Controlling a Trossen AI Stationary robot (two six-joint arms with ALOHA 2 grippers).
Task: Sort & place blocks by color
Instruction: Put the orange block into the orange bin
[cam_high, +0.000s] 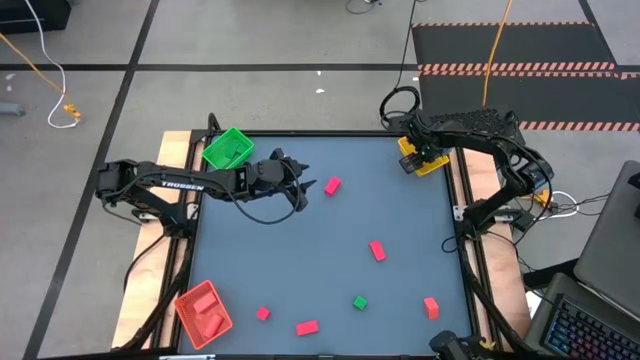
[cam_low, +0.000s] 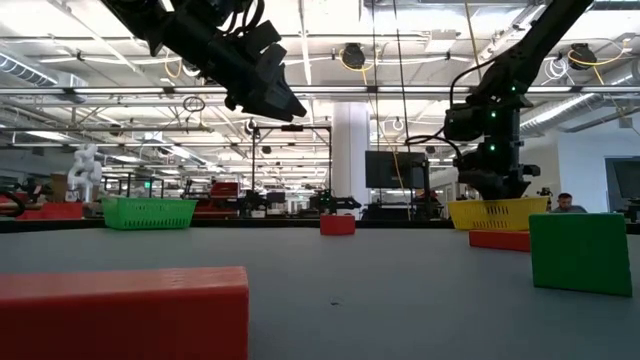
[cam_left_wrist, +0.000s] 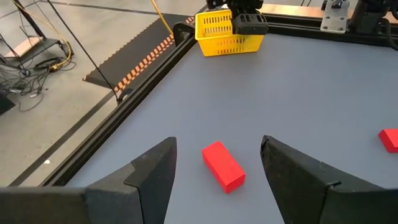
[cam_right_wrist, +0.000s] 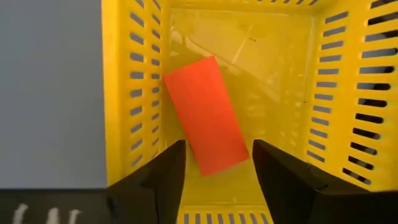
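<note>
My left gripper (cam_high: 305, 188) hangs open above the table, pointing at a pink-red block (cam_left_wrist: 222, 165) that lies flat just ahead of its fingertips, untouched. The same block (cam_high: 332, 185) shows in the high view. My right gripper (cam_right_wrist: 219, 163) is open and points down into the yellow tray (cam_high: 420, 158) at the far right. An orange-red bar (cam_right_wrist: 205, 115) lies flat on that tray's floor, its near end between the fingers; I see no touch. More blocks lie near the front: red ones (cam_high: 377, 250), (cam_high: 306, 327) and a green cube (cam_high: 360, 302).
A green tray (cam_high: 228, 148) stands at the far left, just behind my left arm. A red tray (cam_high: 205, 312) with red blocks in it sits at the near left corner. Two more red blocks (cam_high: 262, 313), (cam_high: 431, 307) lie near the front edge.
</note>
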